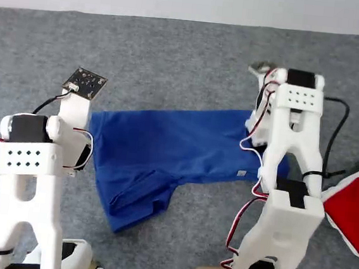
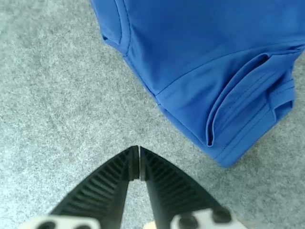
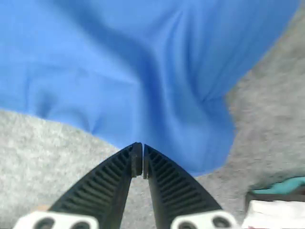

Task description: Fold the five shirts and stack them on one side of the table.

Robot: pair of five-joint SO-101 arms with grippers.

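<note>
blue shirt (image 1: 172,146) | partly folded; creased; sleeve tucked | grey carpet (image 1: 174,58)

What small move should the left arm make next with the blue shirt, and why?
Probably open the left gripper and ease it toward the blue shirt. It is shut with nothing in it, over bare grey carpet, apart from the cloth, and the sleeve lies bunched at the nearest corner, so the fold looks unfinished.
</note>
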